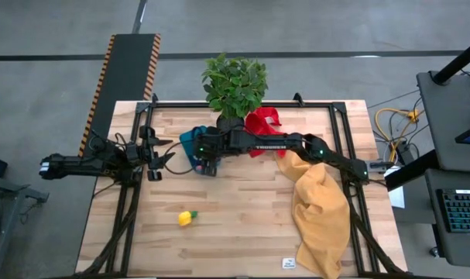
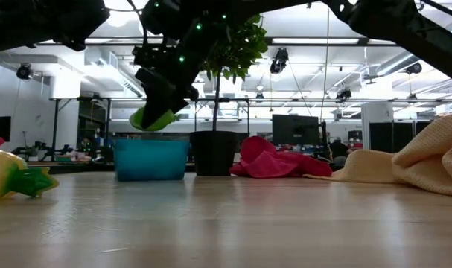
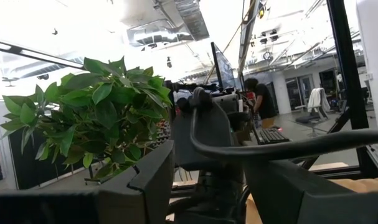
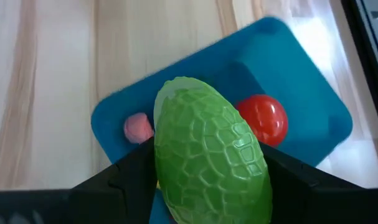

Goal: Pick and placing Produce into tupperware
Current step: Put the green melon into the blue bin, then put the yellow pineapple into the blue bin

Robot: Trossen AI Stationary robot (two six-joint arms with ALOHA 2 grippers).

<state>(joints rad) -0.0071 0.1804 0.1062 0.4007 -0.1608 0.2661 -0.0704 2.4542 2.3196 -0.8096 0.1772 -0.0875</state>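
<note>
My right gripper (image 4: 207,177) hangs over the bright blue tupperware (image 4: 301,99), shut on a green, scaly-textured oval piece of produce (image 4: 207,158). In the low view the gripper (image 2: 158,104) holds that green piece (image 2: 153,119) above the tub (image 2: 151,160). A red round piece (image 4: 263,118) and a small pink piece (image 4: 137,127) lie on the tub's floor. A yellow piece with a green end (image 1: 186,218) lies on its side on the table nearer the front. My left gripper (image 1: 165,159) waits open, just left of the tub (image 1: 190,142). My right gripper pinches the green piece between its two fingers (image 4: 129,177), one on each long side (image 4: 170,168). It comes from above, pointing down. The piece is lifted clear, hanging over the tub's open top (image 2: 151,141).
A leafy plant in a black pot (image 1: 235,85) stands just behind the tub. A red cloth (image 1: 264,122) lies to its right, and a tan cloth (image 1: 320,205) is draped over the table's right side. Bare wood (image 1: 235,232) spans the near middle.
</note>
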